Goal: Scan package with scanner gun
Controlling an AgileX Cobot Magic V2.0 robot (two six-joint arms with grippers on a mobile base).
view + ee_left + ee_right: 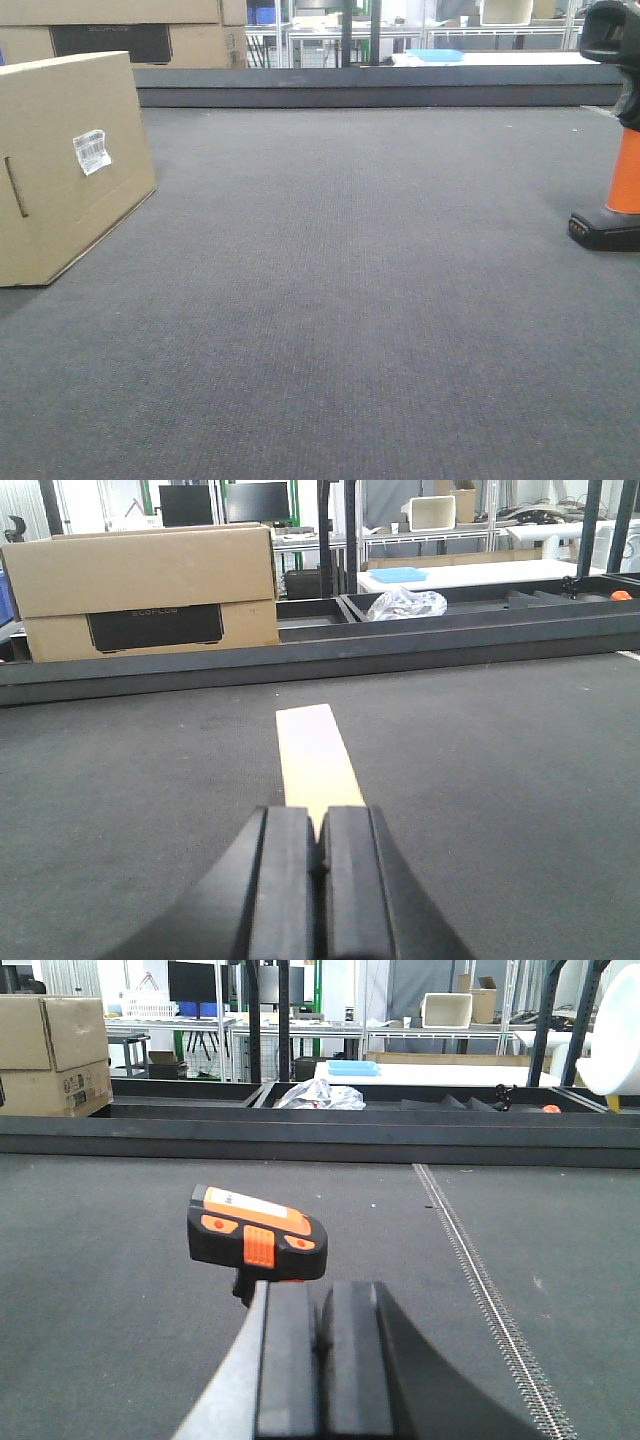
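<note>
Left fingers (318,880) pressed together, holding nothing; box (316,763) top edge shows as a tan strip just beyond them. Right fingers (322,1360) also closed and empty, scanner (256,1235) head just past them, upright. Only the front view shows the box (65,165) label (92,151), far left, and the scanner (618,130) orange handle and black base, far right, well apart. Worktop (350,300) is dark grey carpet-like mat with a raised black rail at the far edge. Stacked cartons (145,590), shelving, monitors behind.

The package (60,165) was matt tan cardboard with a paper label (92,151); the scanner gun (256,1235) looked like smooth plastic; the table (350,300) perhaps woven cloth.
</note>
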